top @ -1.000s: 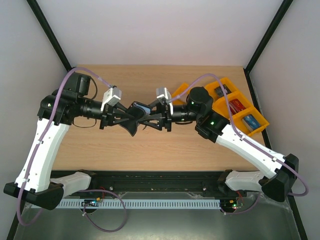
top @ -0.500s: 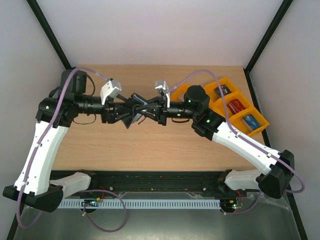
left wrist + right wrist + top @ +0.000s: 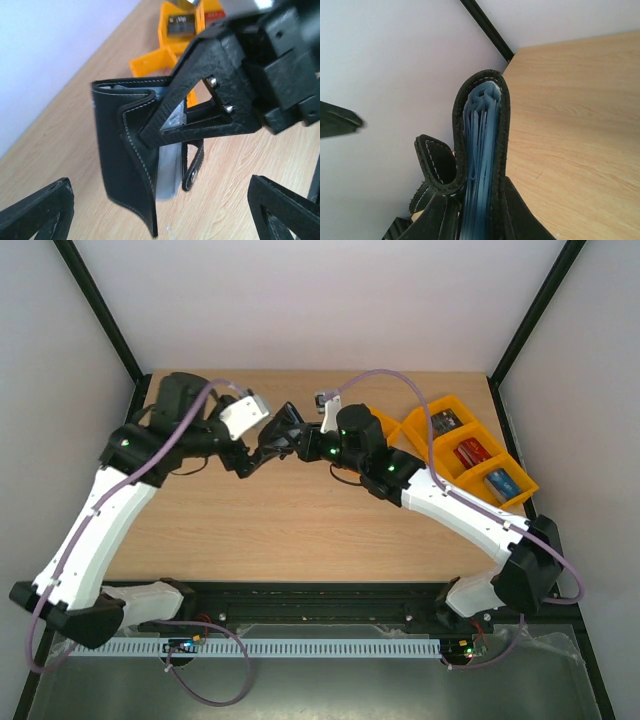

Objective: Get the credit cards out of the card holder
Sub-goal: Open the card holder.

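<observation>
The card holder [image 3: 125,165] hangs off the table [image 3: 300,530], clenched in the right gripper [image 3: 476,222]. That gripper's fingers [image 3: 172,97] press the black covers from either side. The pale blue pockets [image 3: 481,145] sit packed between the covers, and the closing tab [image 3: 193,167] dangles loose. No card can be told apart among the pockets. The left gripper [image 3: 160,200] faces the holder from the other side, spread wide, with the holder before the gap and neither tip touching it. Both grippers meet over the far middle of the table. The orange trays [image 3: 150,62] stand off to the right, apart from the holder. Bare wood lies beneath it and toward the near edge.
</observation>
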`<state>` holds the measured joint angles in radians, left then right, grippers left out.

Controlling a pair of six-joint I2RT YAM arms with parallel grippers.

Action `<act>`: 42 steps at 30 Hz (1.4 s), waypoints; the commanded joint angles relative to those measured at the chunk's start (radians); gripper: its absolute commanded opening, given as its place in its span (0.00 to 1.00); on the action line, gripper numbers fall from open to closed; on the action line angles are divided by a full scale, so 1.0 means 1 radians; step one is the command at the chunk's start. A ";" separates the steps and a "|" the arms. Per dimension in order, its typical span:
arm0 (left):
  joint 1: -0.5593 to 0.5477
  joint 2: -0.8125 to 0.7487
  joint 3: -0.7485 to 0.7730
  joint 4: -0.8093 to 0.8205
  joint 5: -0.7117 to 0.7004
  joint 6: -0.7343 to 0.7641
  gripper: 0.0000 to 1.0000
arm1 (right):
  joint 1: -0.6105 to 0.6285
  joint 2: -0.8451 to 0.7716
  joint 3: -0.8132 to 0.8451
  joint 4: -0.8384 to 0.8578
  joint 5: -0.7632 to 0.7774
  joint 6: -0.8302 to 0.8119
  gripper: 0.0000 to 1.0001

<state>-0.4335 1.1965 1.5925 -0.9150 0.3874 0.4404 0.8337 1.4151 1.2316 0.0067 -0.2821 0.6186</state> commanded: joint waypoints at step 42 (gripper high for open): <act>0.084 0.015 -0.238 0.025 0.306 0.129 0.21 | 0.005 0.005 0.042 0.294 -0.510 0.125 0.02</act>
<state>-0.3248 1.2053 1.3895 -0.9485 0.5655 0.6537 0.8131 1.4494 1.2385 0.0540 -0.6849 0.6861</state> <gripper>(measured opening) 0.384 0.123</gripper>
